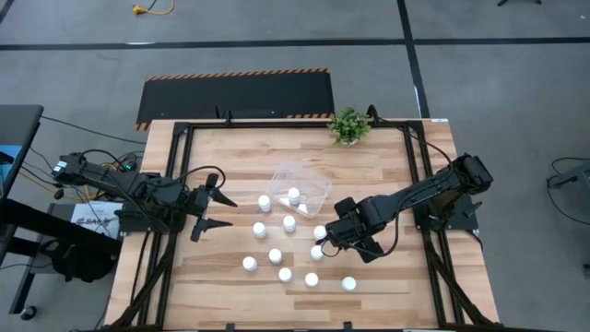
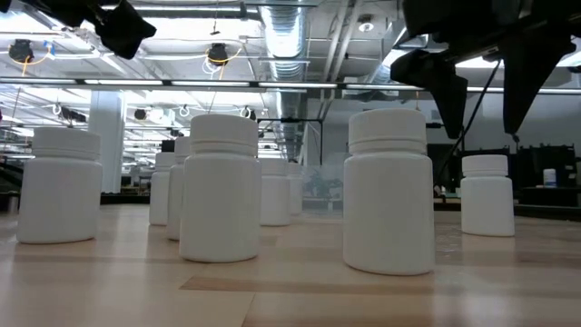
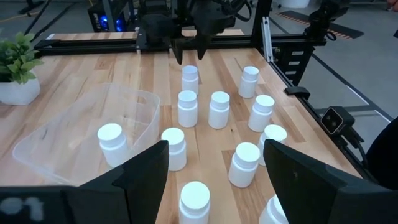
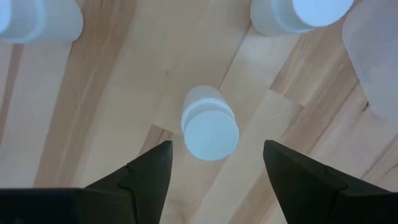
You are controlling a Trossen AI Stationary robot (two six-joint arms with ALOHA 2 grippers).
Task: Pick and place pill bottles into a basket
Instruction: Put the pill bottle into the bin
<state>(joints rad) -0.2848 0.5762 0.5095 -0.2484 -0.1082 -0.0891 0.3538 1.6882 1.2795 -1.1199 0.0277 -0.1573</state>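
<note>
Right gripper point(image 1: 322, 242) hung just right of centre in the high view, its two dark fingers spread apart and pointing down over one pill bottle point(image 4: 209, 126), which stood upright on the wooden table point(image 1: 387, 286) between the fingertips without being touched; nothing was held. In the right wrist view that bottle's white cap sat in the middle of the frame, with a finger point(image 4: 148, 171) at each lower side and bare wood around it. Left gripper point(image 1: 218, 209) waited at the left of the high view, jaws likewise open and empty, aimed toward the middle of the table. The basket point(image 1: 320, 182), clear and shallow, lay slightly below centre in the high view, below the small green plant point(image 1: 348, 125) at the table's upper edge, and it held a bottle or two. The remaining pill bottles point(image 1: 275, 255) stood scattered across the lower middle of the high view, most of them below the basket and well apart from one another. In the low view they rose as white cylinders along the table.
</note>
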